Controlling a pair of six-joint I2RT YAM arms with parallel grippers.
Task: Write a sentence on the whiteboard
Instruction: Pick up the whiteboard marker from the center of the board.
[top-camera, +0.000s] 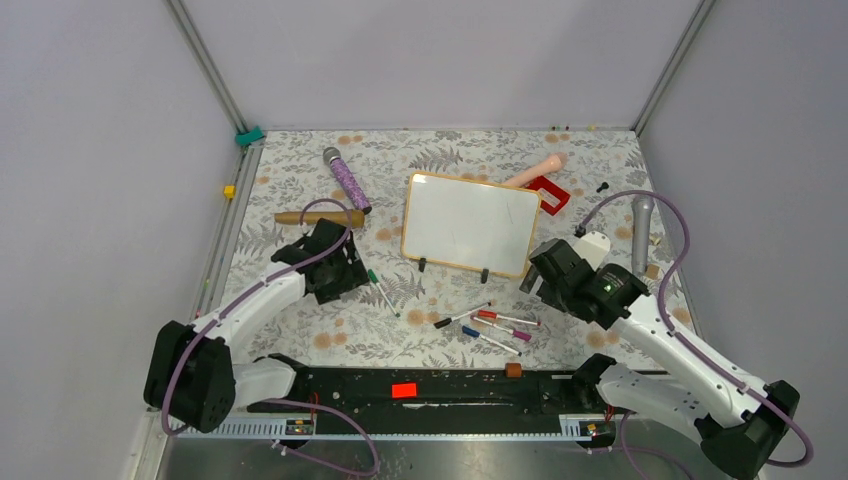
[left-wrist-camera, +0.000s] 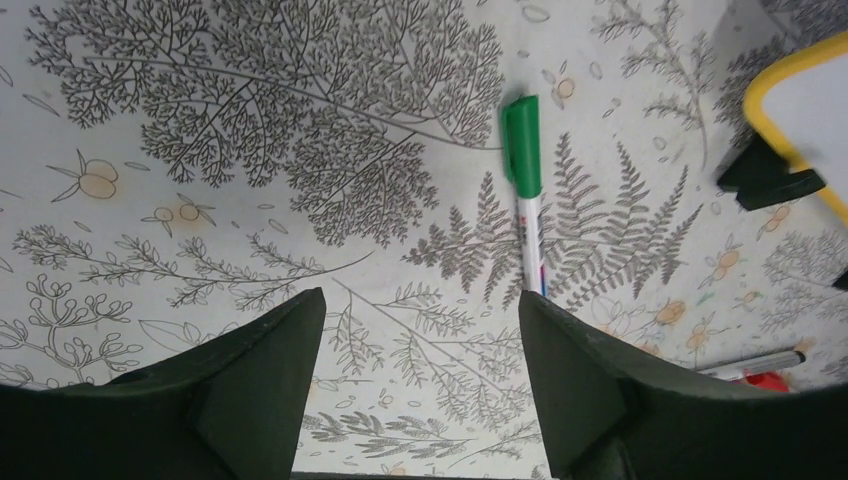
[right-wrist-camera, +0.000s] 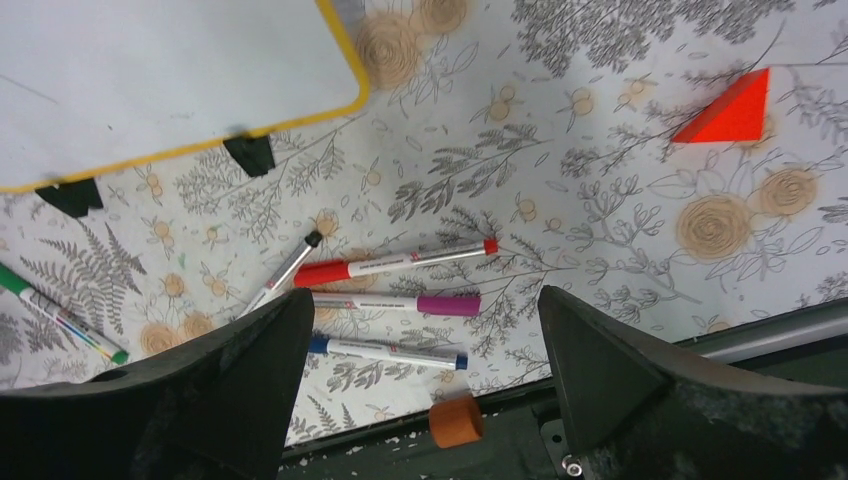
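Since the whiteboard (top-camera: 470, 225) stands blank, I want the green marker (left-wrist-camera: 527, 190): it lies just ahead of my wide, empty left gripper (left-wrist-camera: 420, 300), off-centre toward one finger, long axis pointing away; my right gripper (right-wrist-camera: 422, 300), also wide, is farther.

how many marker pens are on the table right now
5. A green-capped white marker lies alone ahead of the open left gripper; black-capped, red, magenta and blue markers cluster in front of the wood-framed whiteboard. Others may hide under the arms.
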